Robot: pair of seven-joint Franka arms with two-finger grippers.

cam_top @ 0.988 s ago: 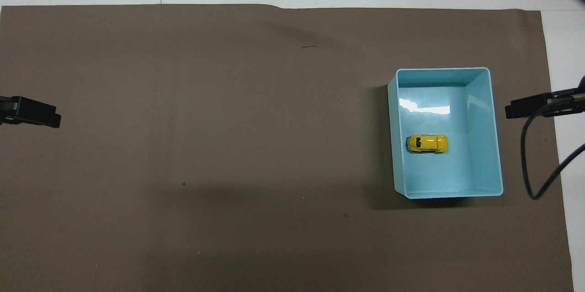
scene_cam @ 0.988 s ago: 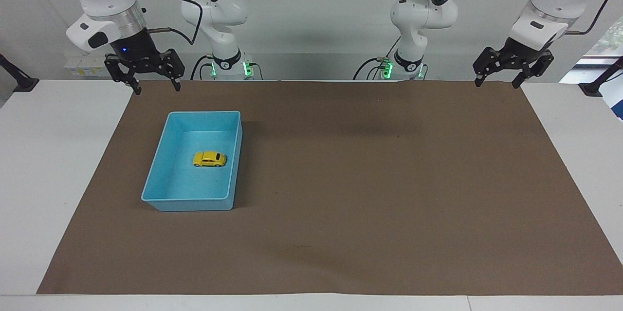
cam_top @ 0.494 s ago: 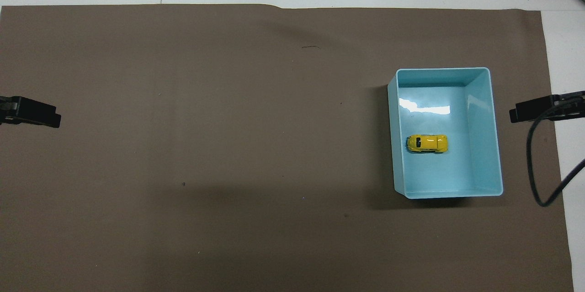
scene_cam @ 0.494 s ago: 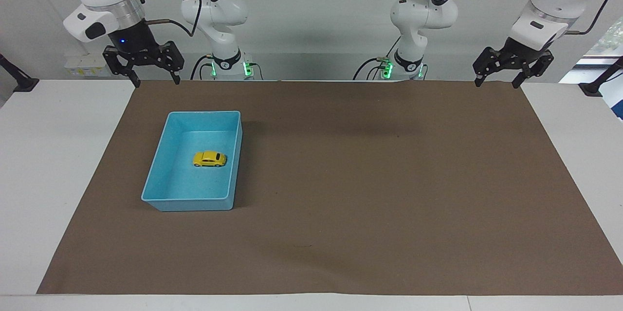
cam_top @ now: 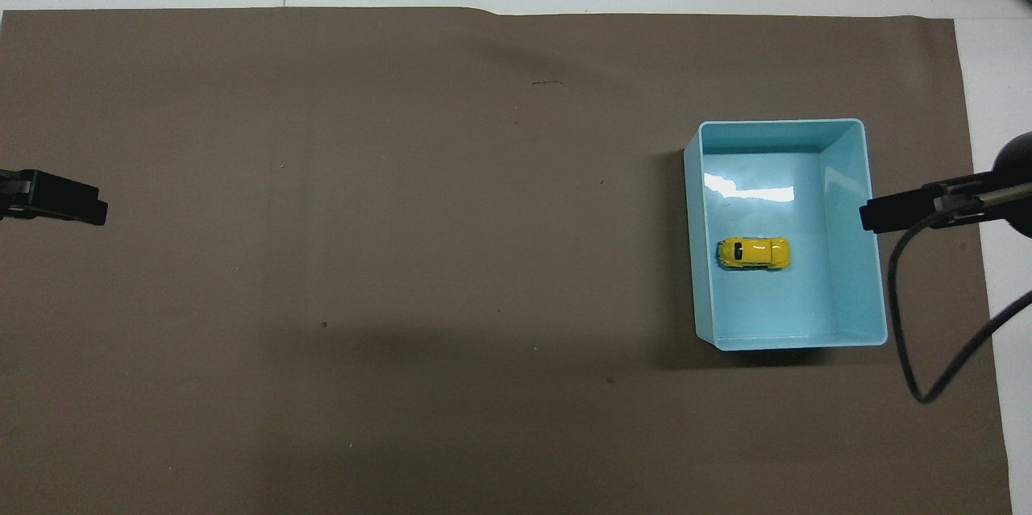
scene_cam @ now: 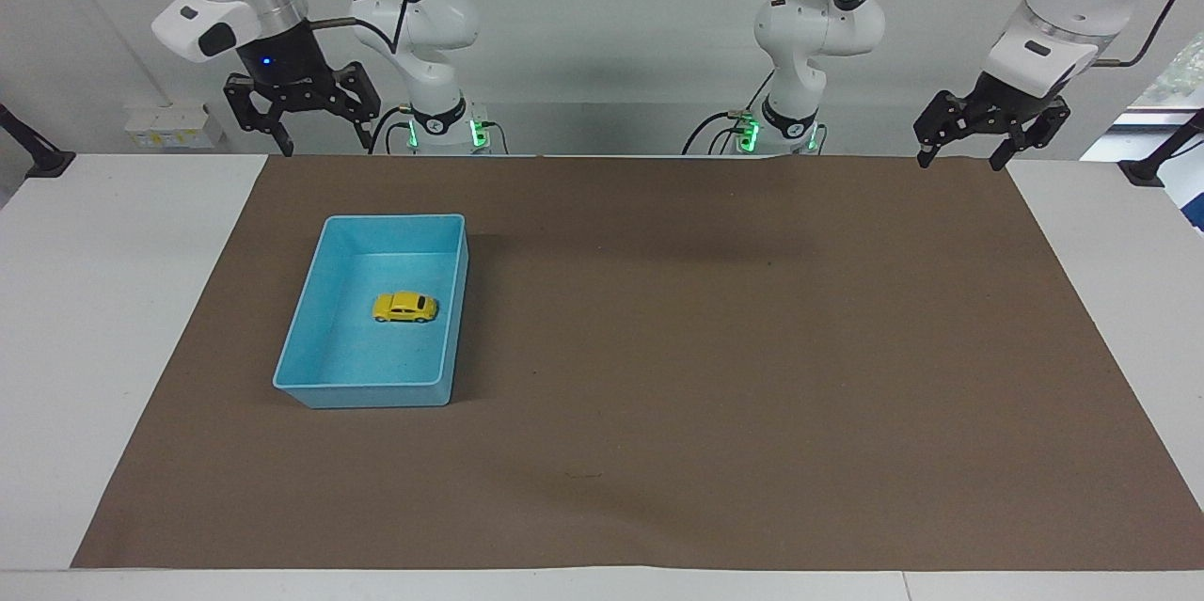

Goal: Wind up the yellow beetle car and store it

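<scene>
The yellow beetle car (scene_cam: 405, 307) (cam_top: 753, 252) stands on its wheels on the floor of the light blue bin (scene_cam: 374, 392) (cam_top: 786, 340), toward the right arm's end of the table. My right gripper (scene_cam: 325, 146) hangs open and empty high over the mat at the right arm's end of the table, well above the bin. In the overhead view its dark tip (cam_top: 887, 213) just overlaps the bin's rim. My left gripper (scene_cam: 958, 162) waits open and empty, raised over the mat at the left arm's end of the table.
A brown mat (scene_cam: 715, 347) covers most of the white table (scene_cam: 103, 319). A black cable (cam_top: 911, 338) loops down from the right arm. Only the bin and the car stand on the mat.
The right gripper has risen and drifted toward the middle of the table, so that from overhead it now reaches the bin's rim. The left arm, bin and car have not moved.
</scene>
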